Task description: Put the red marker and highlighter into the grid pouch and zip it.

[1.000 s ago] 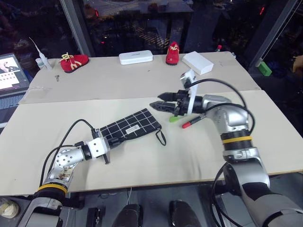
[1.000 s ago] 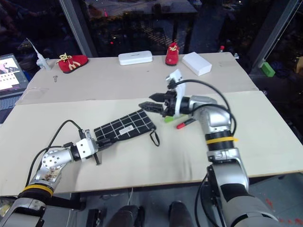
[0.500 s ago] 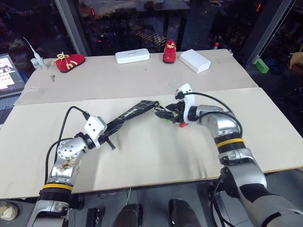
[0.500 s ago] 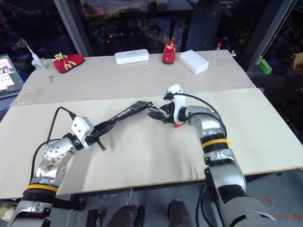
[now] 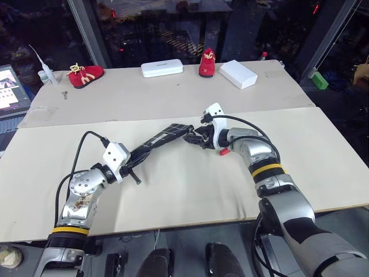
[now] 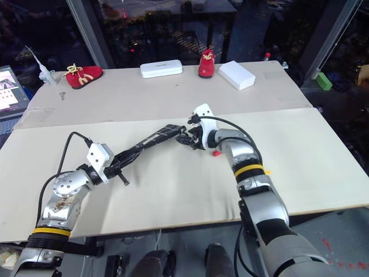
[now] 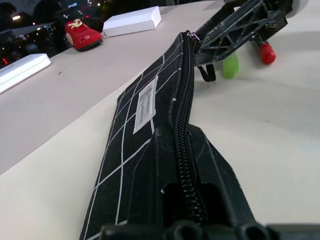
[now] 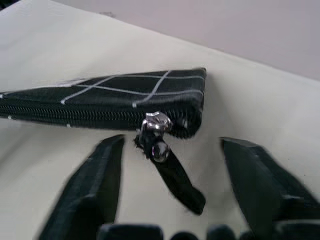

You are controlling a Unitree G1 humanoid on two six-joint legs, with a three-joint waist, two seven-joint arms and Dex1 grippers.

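Observation:
The grid pouch stands on its long edge, zipper side up, lifted slantwise over the table. My left gripper is shut on its near end. At the pouch's far end my right gripper is open, one finger on each side of the silver zipper pull and the black loop strap, touching neither. The zipper looks closed along its length. Under the right gripper lie the red marker and the light-green highlighter, side by side on the table.
Along the back of the table are a long white case, two red shoes and a white box. A screen sits at the far left edge. A seam runs across the table behind the pouch.
The left gripper lifted the pouch off the table and rolled it from flat onto its edge. The right gripper dropped and moved to the pouch's zipper end, its fingers narrowing somewhat.

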